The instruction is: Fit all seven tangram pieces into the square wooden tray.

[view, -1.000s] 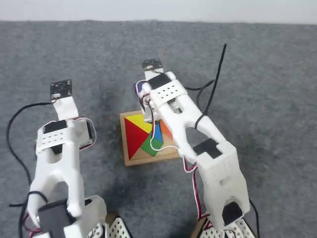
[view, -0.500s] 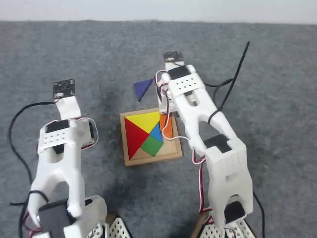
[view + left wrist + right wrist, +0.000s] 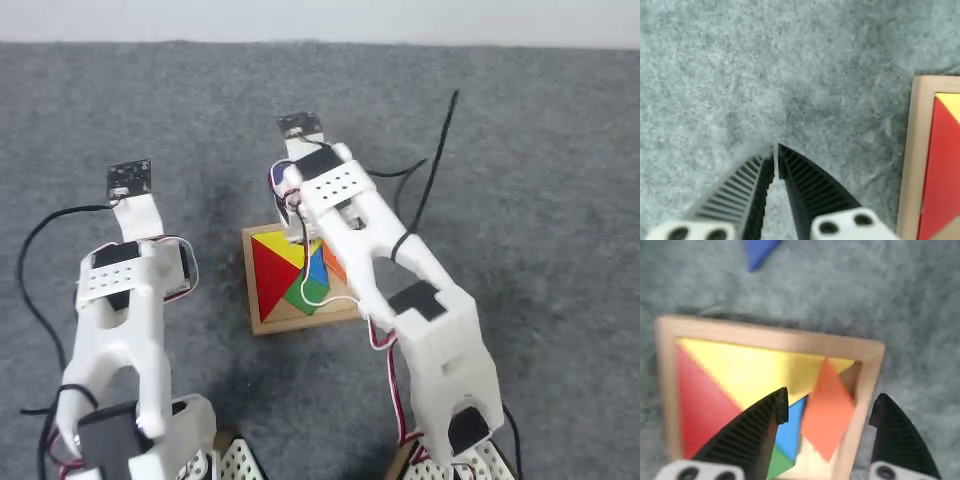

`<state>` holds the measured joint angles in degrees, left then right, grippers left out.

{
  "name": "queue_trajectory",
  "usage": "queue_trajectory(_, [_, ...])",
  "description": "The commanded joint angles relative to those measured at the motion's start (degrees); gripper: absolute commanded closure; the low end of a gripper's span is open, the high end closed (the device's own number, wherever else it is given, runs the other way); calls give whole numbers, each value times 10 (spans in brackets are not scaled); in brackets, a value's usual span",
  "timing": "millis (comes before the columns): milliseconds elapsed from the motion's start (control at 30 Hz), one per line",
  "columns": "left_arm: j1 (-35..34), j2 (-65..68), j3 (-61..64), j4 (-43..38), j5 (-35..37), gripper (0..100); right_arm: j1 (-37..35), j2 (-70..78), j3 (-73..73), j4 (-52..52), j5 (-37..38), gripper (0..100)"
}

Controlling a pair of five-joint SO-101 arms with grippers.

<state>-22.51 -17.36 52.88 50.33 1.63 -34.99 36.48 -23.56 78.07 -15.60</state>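
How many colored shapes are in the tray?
5 show: red along one side, yellow at the far edge, blue in the middle, green nearer, orange toward the other side. The right arm may hide more.

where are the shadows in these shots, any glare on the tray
High view: soft dark patches on the carpet left of the tray and on its near side, no glare. Right wrist view: thin shadow along the tray's outer rim, yellow piece bright. Left wrist view: even light.
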Motion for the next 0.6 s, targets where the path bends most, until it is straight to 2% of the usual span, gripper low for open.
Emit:
queue_trajectory(0, [4,-18,-1,-11,-8,989,27,-8,-48,-14,28,768])
queue_trajectory(300, [4,-18,0,-11,-8,989,84,-12,-56,-10,35,887])
queue_trajectory(467, [4,-18,0,-11,-8,989,85,-13,-93,36,47,888])
queue_trajectory(567, [4,-18,0,-11,-8,989,63,-13,-113,46,46,834])
